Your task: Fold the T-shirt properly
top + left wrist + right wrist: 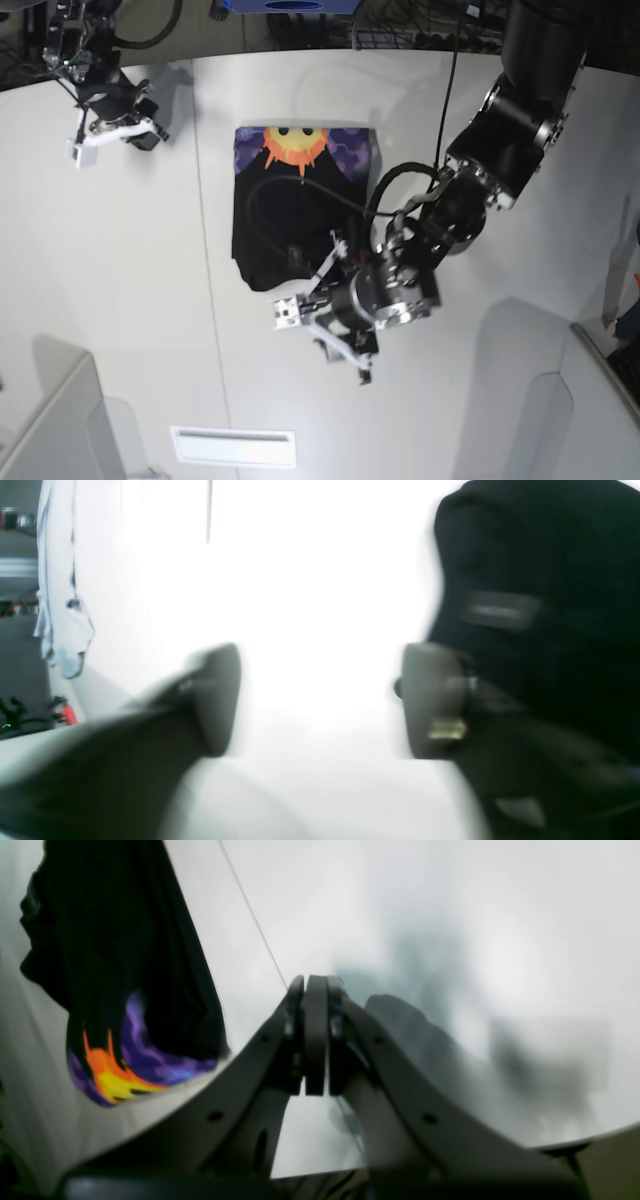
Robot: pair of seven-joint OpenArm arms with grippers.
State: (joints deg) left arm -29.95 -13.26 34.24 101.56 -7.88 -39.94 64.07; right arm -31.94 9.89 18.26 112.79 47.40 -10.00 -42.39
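The T-shirt (300,215) lies folded into a compact black rectangle at the middle of the white table, with the orange sun-face print on purple (297,146) showing at its far end. My left gripper (346,360) is open and empty, just off the shirt's near right corner. In the left wrist view the gripper (325,705) has its jaws wide apart, with black shirt cloth (540,605) to the right. My right gripper (148,128) is at the far left of the table, away from the shirt. In the right wrist view it (316,1035) is shut and empty, and the shirt (120,965) lies to its left.
A thin seam (210,280) runs across the white table left of the shirt. A white rectangular plate (232,447) lies near the front edge. Grey panels stand at the front left (45,420) and front right (590,400). A pale blue cloth (60,605) hangs beyond the table edge.
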